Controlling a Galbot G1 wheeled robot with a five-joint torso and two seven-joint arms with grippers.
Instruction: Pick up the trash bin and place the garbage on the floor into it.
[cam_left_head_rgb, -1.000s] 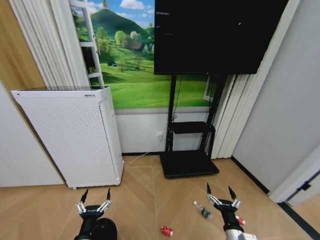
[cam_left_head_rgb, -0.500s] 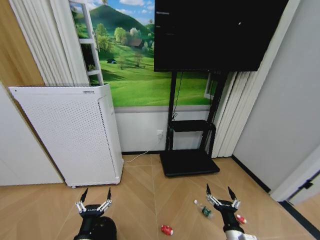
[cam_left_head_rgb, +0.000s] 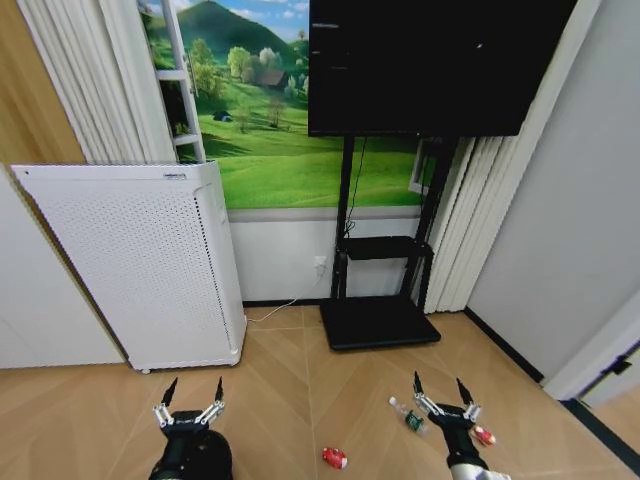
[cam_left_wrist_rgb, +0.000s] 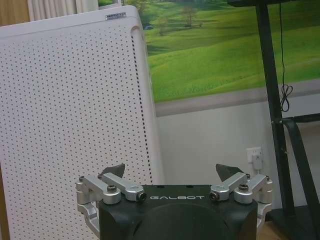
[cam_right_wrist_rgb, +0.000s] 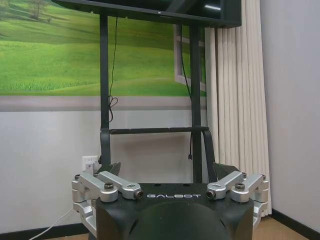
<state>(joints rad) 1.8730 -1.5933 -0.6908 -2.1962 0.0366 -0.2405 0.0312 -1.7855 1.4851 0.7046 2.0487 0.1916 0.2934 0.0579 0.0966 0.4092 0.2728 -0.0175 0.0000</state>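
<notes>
Three pieces of garbage lie on the wooden floor: a crumpled red can (cam_left_head_rgb: 334, 458) in the middle, a small clear bottle with a green label (cam_left_head_rgb: 406, 416), and a red piece (cam_left_head_rgb: 484, 436) just right of my right gripper. My left gripper (cam_left_head_rgb: 190, 392) hovers open at the lower left, and the left wrist view shows it (cam_left_wrist_rgb: 172, 172) facing the white appliance with nothing between its fingers. Beside the bottle, my right gripper (cam_left_head_rgb: 437, 386) also hovers open; the right wrist view has it (cam_right_wrist_rgb: 168, 169) pointing at the TV stand. The black trash bin is partly in view beside my left gripper.
A tall white perforated appliance (cam_left_head_rgb: 140, 265) stands at the left against the wall. A black TV stand base (cam_left_head_rgb: 378, 325) sits ahead under a large screen (cam_left_head_rgb: 430, 70). A wall closes the right side. The red can lies between the grippers.
The whole head view has shifted slightly, so the camera moved. Both grippers stay open in the same pose and the garbage lies where it was.
</notes>
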